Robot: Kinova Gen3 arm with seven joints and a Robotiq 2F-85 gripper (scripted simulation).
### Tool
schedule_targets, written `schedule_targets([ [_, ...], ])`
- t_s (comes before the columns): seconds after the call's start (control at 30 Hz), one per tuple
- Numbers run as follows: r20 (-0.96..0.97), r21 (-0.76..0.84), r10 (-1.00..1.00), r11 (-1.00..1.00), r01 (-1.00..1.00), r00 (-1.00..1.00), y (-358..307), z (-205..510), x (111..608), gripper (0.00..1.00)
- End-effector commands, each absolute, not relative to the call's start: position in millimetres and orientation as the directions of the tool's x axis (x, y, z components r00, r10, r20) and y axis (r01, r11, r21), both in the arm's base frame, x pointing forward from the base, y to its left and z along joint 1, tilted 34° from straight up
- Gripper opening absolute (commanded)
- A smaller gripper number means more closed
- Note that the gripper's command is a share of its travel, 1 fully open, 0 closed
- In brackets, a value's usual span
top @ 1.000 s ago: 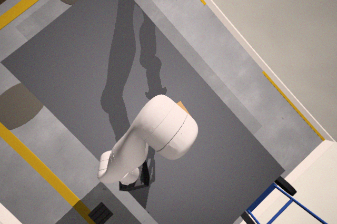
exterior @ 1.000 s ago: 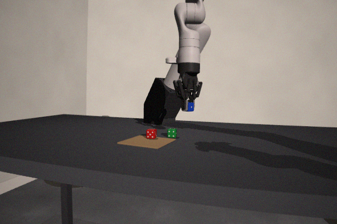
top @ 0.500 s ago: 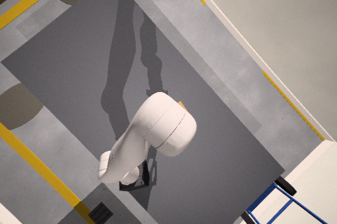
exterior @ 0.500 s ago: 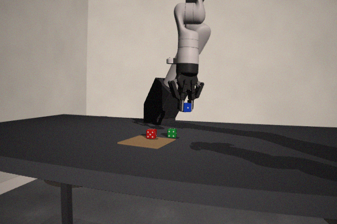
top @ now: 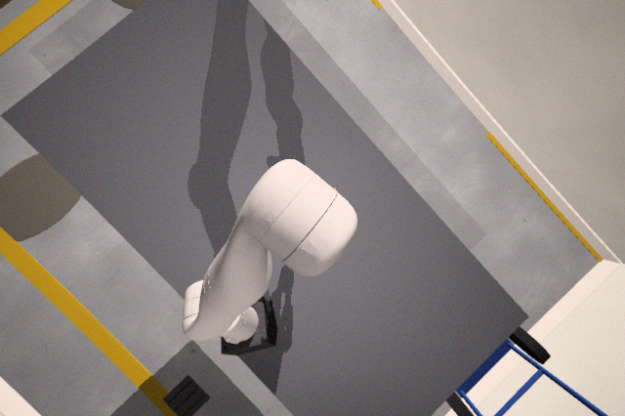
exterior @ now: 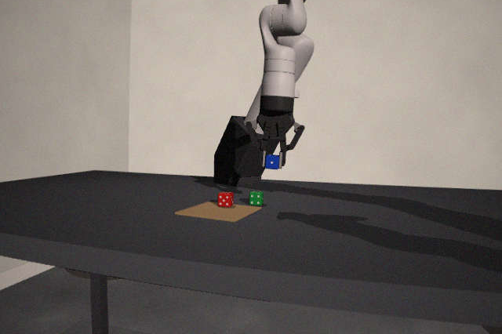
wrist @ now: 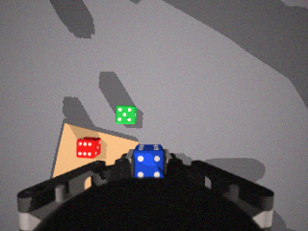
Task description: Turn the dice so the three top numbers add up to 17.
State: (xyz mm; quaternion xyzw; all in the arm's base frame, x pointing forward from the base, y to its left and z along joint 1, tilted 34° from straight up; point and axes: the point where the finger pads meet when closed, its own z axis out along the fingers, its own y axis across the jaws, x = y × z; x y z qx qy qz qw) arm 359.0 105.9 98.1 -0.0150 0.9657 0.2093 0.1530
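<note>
My gripper is shut on the blue die and holds it in the air above the table, up and to the right of the mat. In the wrist view the blue die sits between my fingers with a four-pip face toward the camera. The red die lies flat on the tan mat near its far edge; it also shows in the wrist view on the mat. The green die lies on the table just off the mat's far right corner, and in the wrist view. In the overhead view the arm hides the dice and mat.
The black arm base stands behind the mat on the dark table. Arm shadows fall across the table to the right. A blue cart stands off the table's corner in the overhead view.
</note>
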Motion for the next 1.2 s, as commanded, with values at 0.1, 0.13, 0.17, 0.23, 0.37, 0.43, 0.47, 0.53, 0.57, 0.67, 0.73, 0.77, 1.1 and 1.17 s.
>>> schedule_targets([
  [0.1, -0.154, 0.464, 0.318, 0.859, 0.216, -0.935, 111, 100, 365, 0.26],
  [0.13, -0.122, 0.473, 0.374, 0.836, 0.278, -0.919, 112, 100, 366, 0.26],
  [0.17, -0.089, 0.48, 0.428, 0.809, 0.338, -0.899, 113, 101, 368, 0.26],
  [0.23, -0.056, 0.486, 0.481, 0.779, 0.397, -0.875, 113, 101, 369, 0.26],
  [0.37, 0.042, 0.49, 0.622, 0.669, 0.558, -0.782, 117, 103, 373, 0.26],
  [0.43, 0.106, 0.485, 0.7, 0.584, 0.651, -0.706, 119, 105, 376, 0.26],
  [0.47, 0.136, 0.479, 0.734, 0.539, 0.693, -0.665, 120, 106, 377, 0.26],
  [0.53, 0.195, 0.464, 0.792, 0.446, 0.765, -0.579, 123, 108, 381, 0.26],
  [0.57, 0.223, 0.455, 0.815, 0.399, 0.796, -0.535, 124, 109, 382, 0.26],
  [0.67, 0.298, 0.421, 0.866, 0.259, 0.869, -0.402, 128, 112, 387, 0.26],
  [0.73, 0.341, 0.395, 0.885, 0.172, 0.902, -0.318, 130, 114, 390, 0.26],
  [0.77, 0.361, 0.382, 0.891, 0.13, 0.915, -0.277, 132, 115, 392, 0.26],
  [1.1, 0.468, 0.286, 0.884, -0.124, 0.95, -0.025, 139, 122, 403, 0.26],
  [1.17, 0.483, 0.268, 0.876, -0.164, 0.949, 0.015, 140, 124, 405, 0.26],
])
